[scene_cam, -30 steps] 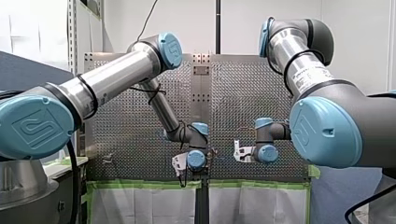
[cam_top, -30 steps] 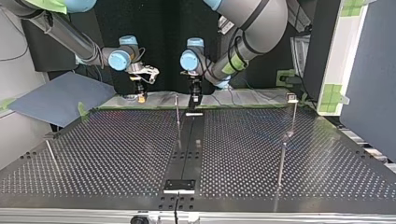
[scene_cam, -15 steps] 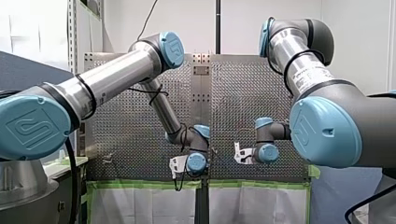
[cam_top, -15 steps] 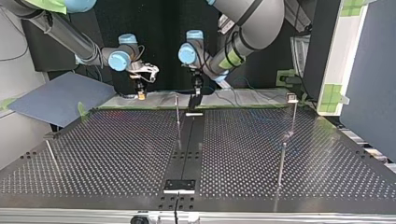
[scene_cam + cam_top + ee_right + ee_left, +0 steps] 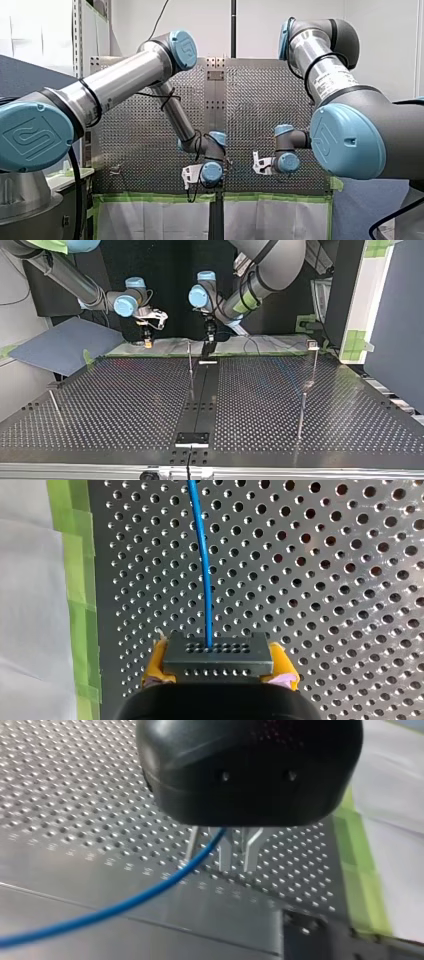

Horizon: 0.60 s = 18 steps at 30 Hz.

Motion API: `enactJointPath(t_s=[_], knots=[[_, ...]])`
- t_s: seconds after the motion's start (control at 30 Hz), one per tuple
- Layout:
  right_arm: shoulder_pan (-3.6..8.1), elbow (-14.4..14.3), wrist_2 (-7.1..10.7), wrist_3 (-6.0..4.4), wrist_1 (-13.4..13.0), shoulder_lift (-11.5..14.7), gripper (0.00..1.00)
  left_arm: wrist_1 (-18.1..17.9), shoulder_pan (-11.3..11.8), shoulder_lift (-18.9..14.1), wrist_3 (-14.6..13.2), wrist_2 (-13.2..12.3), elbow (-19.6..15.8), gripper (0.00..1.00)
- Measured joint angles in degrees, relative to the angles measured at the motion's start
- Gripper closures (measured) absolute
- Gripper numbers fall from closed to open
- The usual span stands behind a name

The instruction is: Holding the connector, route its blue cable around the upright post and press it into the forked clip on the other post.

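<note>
- Near edge, top view: perforated surface [image 5: 125, 405]; thin post [image 5: 302, 415] at the view's right.
- Mid-surface: centre post [image 5: 190, 365], upright beside the dark centre strip [image 5: 202, 390].
- Far edge, centre: left tool [image 5: 207, 346] low over the strip's far end. The blue cable [image 5: 125, 902] runs out from under it. Whether it grips cannot be told.
- Far edge, view's left: right tool [image 5: 147, 342] by the green tape. Its yellow pads [image 5: 152, 667] are clamped on the connector [image 5: 218, 652], and the cable leads ahead over the surface.

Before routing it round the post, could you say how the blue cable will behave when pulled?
The cable probably bends easily but springs back: it sweeps in one smooth curve. It leaves the connector straight, so likely somewhat stiff. Thin, so probably light.
</note>
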<state>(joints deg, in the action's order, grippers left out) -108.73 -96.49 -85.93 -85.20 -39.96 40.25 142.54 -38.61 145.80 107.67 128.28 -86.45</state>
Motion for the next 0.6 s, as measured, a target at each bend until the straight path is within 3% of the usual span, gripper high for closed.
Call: enactJointPath(t_s=[0.2,0.6], knots=[[0.11,0.1,0.04,0.01,0.0,0.1,1.00,0.1,-0.2,-1.7,0.0,-0.2,0.0,0.86],[-0.44,-0.3,0.02,0.17,0.2,0.1,1.00,0.3,-0.9,-1.9,-0.1,-0.1,-0.2,0.86]])
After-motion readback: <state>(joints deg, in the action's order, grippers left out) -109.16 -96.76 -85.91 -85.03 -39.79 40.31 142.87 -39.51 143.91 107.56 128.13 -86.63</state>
